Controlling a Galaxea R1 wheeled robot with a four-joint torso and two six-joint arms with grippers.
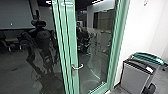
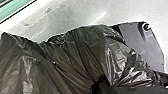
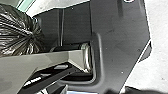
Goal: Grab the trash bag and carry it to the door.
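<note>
I have the trash bag point(image 2: 75, 55) close against my base, its dark plastic overlapping part of the wide dark plate point(image 3: 120, 47). One corner fitting point(image 2: 146, 27) of that plate stays uncovered. From the right wrist, creases fan out of a gathered point beside the plate, so the puckered end faces my base and the fuller body points away from it. I read the long axis as running outward from that gather, though I can't pin its angle in the room or tell whether the bag touches the floor point(image 2: 82, 15). The left wrist view gives me broad, slack folds narrowing toward a dark patch.

I cannot tell whether the left pincer is apart, together or clamped on the bag; same with the right pincer.

Ahead I get the green-framed glass door point(image 1: 68, 50), its lever handle point(image 1: 78, 66) roughly level, and a dark robot reflection point(image 1: 43, 47) beside it. One bin stands near the white wall point(image 1: 140, 27) on the right.
</note>
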